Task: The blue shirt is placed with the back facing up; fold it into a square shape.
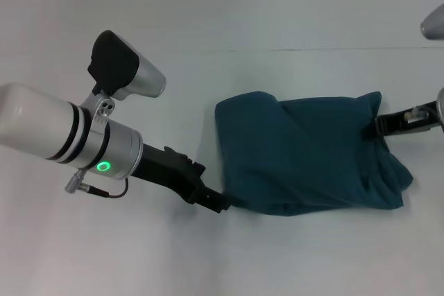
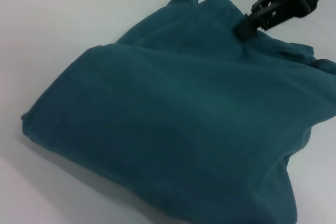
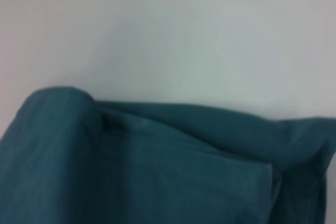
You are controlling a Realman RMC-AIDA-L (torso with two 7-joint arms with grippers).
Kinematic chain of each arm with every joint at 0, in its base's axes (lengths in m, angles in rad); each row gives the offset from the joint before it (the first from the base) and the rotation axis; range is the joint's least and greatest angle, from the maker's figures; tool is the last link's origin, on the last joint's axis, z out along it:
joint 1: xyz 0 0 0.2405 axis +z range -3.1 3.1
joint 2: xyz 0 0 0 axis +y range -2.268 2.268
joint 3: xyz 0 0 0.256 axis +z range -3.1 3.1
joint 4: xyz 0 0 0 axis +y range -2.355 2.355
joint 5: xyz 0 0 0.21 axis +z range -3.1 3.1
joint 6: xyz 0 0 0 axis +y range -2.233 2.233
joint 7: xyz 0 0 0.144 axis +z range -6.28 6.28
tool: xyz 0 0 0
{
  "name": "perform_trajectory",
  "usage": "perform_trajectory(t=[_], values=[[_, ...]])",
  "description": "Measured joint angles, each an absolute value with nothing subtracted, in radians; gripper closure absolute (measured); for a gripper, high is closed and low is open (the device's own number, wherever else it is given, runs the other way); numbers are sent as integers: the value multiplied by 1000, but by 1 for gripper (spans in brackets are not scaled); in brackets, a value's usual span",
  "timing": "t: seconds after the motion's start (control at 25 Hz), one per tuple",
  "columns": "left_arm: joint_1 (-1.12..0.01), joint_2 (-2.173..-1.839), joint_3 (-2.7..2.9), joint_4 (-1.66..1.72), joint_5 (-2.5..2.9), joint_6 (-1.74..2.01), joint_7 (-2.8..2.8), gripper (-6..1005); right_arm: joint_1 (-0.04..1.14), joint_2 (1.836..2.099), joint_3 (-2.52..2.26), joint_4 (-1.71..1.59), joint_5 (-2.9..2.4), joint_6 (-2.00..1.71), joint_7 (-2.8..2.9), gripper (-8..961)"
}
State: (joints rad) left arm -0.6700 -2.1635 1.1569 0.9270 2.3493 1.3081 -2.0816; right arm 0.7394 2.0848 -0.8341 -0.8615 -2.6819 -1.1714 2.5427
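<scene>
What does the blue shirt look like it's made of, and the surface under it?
The blue shirt looks like soft matte knit cloth, probably cotton: it slumps in rounded folds with no sheen. The table seems a smooth, hard white surface, possibly laminate; it is flat, with a faint seam line. The left claw and right claw meet the shirt's edges.

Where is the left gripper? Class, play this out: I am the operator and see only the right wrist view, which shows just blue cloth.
Observer: The left gripper is at the near left corner of the shirt.
Operator: And the right one?
Observer: The right gripper meets the shirt's far right corner, where the cloth rises to a peak.
Operator: Is it square yet?
Observer: No. It is a rumpled bundle, wider than deep, with loose folds bulging on the right.
</scene>
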Motion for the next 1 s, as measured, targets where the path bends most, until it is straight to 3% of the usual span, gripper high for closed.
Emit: perform_trajectory(t=[0.28,1.0], values=[[-671,-2164,1166,917,2354,1301,-2087,71,736,2084,-828,-946,-2674,-1188,2551,933],[-670,-2164,1162,916,2355,1287,-2084,72,745,2086,-883,-948,-2696,-1114,2545,866]])
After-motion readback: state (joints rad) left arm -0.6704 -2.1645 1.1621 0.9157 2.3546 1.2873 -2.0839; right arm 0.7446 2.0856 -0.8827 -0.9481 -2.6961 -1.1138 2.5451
